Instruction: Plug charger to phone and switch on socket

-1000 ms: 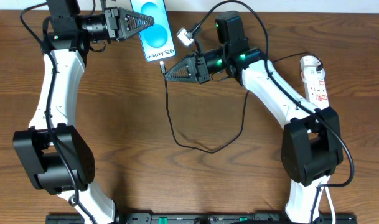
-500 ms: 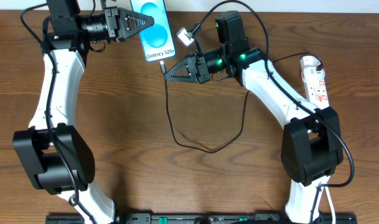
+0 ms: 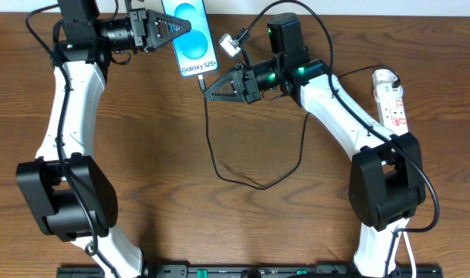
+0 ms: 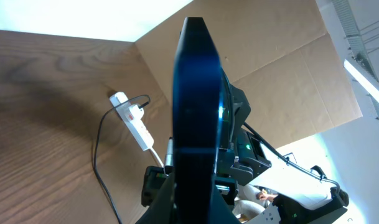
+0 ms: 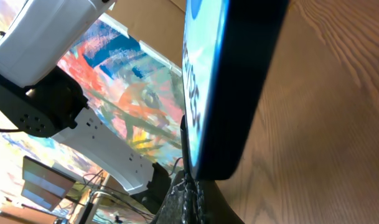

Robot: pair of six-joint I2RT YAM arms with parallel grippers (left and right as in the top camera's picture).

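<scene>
Black and thin, the charger (image 3: pixel 242 182) is lying soft and floppy on the tabletop (image 3: pixel 157 154), so the right fingers (image 3: pixel 223 86) are pinching shut on its stiff little tip, just below the phone (image 3: pixel 197 48) at 11 o'clock. The left fingers (image 3: pixel 165 31) are squeezing the smooth, breakable phone by its edge, and the socket (image 3: pixel 393 100) is lying at 3 o'clock.

text: "Galaxy S25+" | on: phone (image 3: pixel 194 38) screen | socket (image 3: pixel 392 96) red markings: unreadable

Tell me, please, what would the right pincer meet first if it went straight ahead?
Likely the phone, its bottom edge right ahead of the right pincer in the wrist view; depth unclear.
</scene>
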